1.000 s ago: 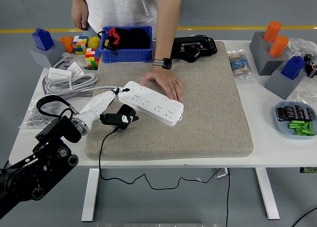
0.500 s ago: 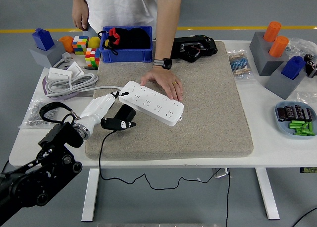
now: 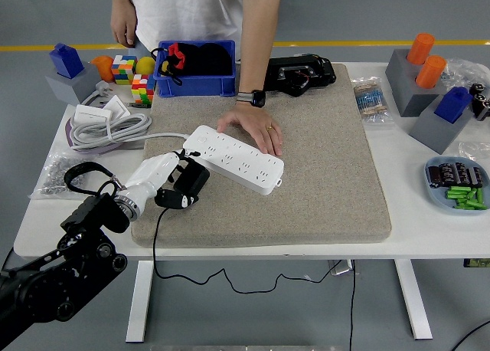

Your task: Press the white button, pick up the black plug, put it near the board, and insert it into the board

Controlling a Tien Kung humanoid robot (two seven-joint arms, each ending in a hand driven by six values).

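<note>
A white power strip [image 3: 237, 159] lies slanted on the grey felt mat [image 3: 321, 182]. A person's hand [image 3: 256, 129] rests on its far edge and holds it down. The black plug [image 3: 187, 184] lies on the mat just in front of the strip's left end, its black cord [image 3: 157, 236] running down off the table's front edge. My left hand [image 3: 170, 176], white-fingered on a black arm, reaches in from the lower left and its fingers curl around the plug. The right arm is out of view.
A coiled white cable with adapter [image 3: 107, 125] lies left of the mat. A blue bin [image 3: 195, 67], colour cubes [image 3: 132, 77], a black device [image 3: 300, 73], grey stands with orange and blue blocks [image 3: 429, 83] and a tray of green parts [image 3: 459, 186] ring the mat.
My left hand has moved toward the front and closed its fingers around the black plug, which has tilted toward the strip. The person's hand has stayed on the strip.
</note>
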